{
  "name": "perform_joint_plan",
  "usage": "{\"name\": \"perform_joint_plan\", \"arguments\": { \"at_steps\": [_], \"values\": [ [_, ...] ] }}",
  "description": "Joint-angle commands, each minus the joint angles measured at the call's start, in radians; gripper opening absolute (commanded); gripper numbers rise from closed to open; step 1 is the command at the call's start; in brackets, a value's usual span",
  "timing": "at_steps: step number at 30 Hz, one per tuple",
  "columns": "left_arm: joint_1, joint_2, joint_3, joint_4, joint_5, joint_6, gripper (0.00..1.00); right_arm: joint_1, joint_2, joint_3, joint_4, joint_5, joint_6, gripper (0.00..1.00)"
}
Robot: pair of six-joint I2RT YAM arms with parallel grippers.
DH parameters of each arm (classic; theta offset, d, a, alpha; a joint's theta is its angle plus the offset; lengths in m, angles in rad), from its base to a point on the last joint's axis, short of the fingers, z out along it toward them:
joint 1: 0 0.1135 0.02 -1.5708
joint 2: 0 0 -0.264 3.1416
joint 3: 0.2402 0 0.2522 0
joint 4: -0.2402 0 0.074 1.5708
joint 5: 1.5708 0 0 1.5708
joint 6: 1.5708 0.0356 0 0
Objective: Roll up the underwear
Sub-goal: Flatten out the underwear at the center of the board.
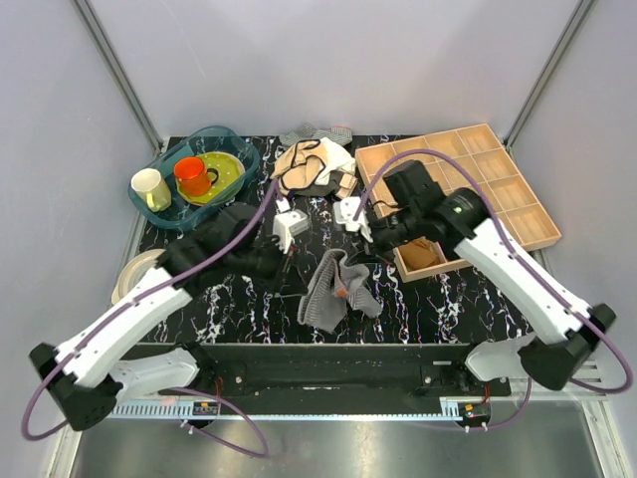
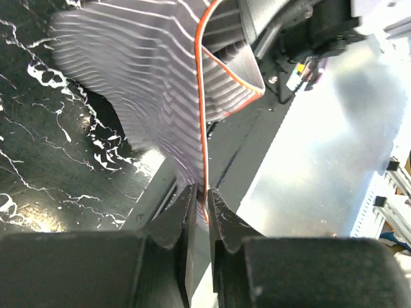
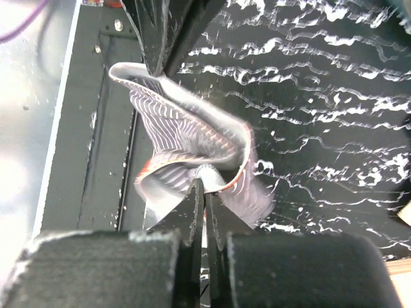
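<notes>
The underwear (image 1: 336,289) is a grey-and-white pinstriped piece with a red-orange edge, bunched and lifted off the black marble table near its front middle. My left gripper (image 1: 290,262) is at its left side. In the left wrist view the left gripper (image 2: 201,200) is shut on the red-trimmed edge of the underwear (image 2: 148,83), which hangs stretched from it. My right gripper (image 1: 372,251) is at its upper right. In the right wrist view the right gripper (image 3: 205,187) is shut on a fold of the underwear (image 3: 186,138).
A wooden compartment box (image 1: 498,164) stands at the back right, with a tan piece (image 1: 422,255) in a near cell. A beige-and-white garment with black trim (image 1: 313,165) lies at the back middle. A blue tray (image 1: 239,149) holds cups at the back left. White parts of my wrists show behind the underwear.
</notes>
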Motion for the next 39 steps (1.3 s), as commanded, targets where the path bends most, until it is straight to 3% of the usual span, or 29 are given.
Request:
{"name": "perform_joint_plan", "arguments": {
  "at_steps": [1, 3, 5, 8, 11, 13, 15, 16, 17, 21, 26, 30, 34, 39],
  "values": [
    [0.017, -0.082, 0.136, -0.221, -0.002, 0.066, 0.17, 0.007, -0.038, 0.043, 0.02, -0.027, 0.091, 0.0],
    [0.054, -0.071, 0.129, -0.216, -0.073, 0.084, 0.18, 0.005, 0.009, 0.024, 0.13, 0.105, 0.16, 0.0],
    [0.16, -0.03, 0.081, -0.168, -0.061, 0.118, 0.17, -0.002, 0.11, 0.024, 0.235, 0.3, 0.213, 0.0],
    [0.313, 0.148, 0.064, -0.075, -0.057, 0.163, 0.08, -0.083, 0.315, 0.098, 0.294, 0.412, 0.277, 0.0],
    [0.428, 0.393, 0.154, 0.02, -0.018, 0.16, 0.11, -0.177, 0.538, 0.248, 0.34, 0.502, 0.325, 0.0],
    [0.451, 0.508, 0.214, 0.032, -0.02, 0.164, 0.18, -0.223, 0.644, 0.378, 0.334, 0.602, 0.319, 0.14],
    [0.451, 0.524, 0.262, 0.024, -0.043, 0.175, 0.29, -0.251, 0.753, 0.488, 0.247, 0.621, 0.307, 0.24],
    [0.451, 0.512, 0.255, 0.037, -0.046, 0.187, 0.35, -0.261, 0.766, 0.501, 0.216, 0.564, 0.305, 0.27],
    [0.45, 0.463, 0.236, 0.052, -0.076, 0.193, 0.51, -0.283, 0.743, 0.494, 0.196, 0.527, 0.302, 0.3],
    [0.462, 0.33, 0.031, 0.175, -0.109, 0.207, 0.78, -0.281, 0.574, 0.269, 0.215, 0.311, 0.224, 0.58],
    [0.479, 0.276, -0.037, 0.201, -0.099, 0.193, 0.79, -0.28, 0.465, 0.132, 0.254, 0.07, 0.155, 0.69],
    [0.482, 0.16, -0.065, 0.196, -0.228, 0.222, 0.84, -0.255, 0.561, 0.217, 0.236, 0.165, 0.141, 0.69],
    [0.485, -0.004, -0.155, 0.267, -0.325, 0.233, 0.99, -0.251, 0.706, 0.368, 0.154, 0.278, 0.161, 0.66],
    [0.487, -0.043, -0.183, 0.281, -0.351, 0.229, 0.99, -0.245, 0.804, 0.425, 0.125, 0.338, 0.173, 0.6]
  ]
}}
